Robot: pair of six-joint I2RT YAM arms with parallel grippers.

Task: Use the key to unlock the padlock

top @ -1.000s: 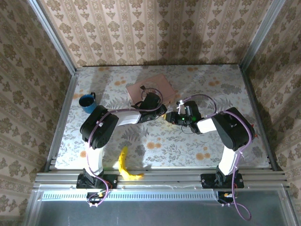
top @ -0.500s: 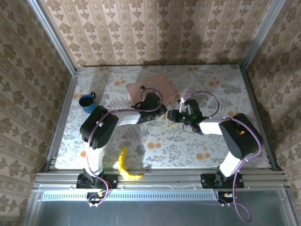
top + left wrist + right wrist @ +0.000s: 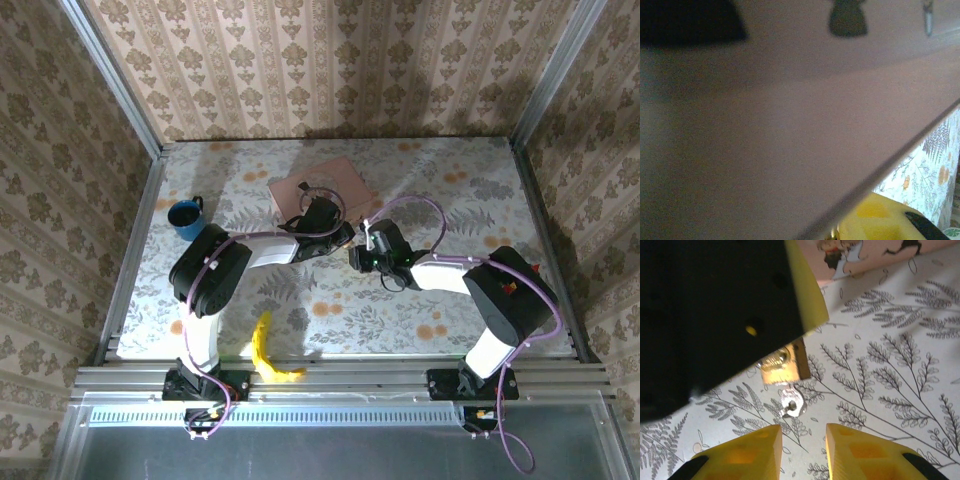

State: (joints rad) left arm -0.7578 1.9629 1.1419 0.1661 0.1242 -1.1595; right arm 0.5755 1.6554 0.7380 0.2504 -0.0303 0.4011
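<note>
The small brass padlock (image 3: 780, 371) pokes out from under my left gripper (image 3: 345, 238), which is shut on it just above the table; that gripper's black body and one yellow finger (image 3: 806, 295) loom at the upper left of the right wrist view. A silver key (image 3: 793, 404) sticks out of the padlock's underside. My right gripper (image 3: 802, 432) is open, its two yellow fingers just short of the key with nothing between them. From above, the right gripper (image 3: 358, 255) sits tip to tip with the left one. A blurred pink box surface (image 3: 790, 125) spreads across the left wrist view.
The pink box (image 3: 320, 185) lies flat just behind both grippers. A blue cup (image 3: 186, 218) stands at the left of the table. A yellow banana (image 3: 265, 350) lies near the front edge by the left arm's base. Metal rails border the flowered table.
The right arm has swung its gripper leftward, closer to the left gripper and the padlock. The left arm has stayed still.
</note>
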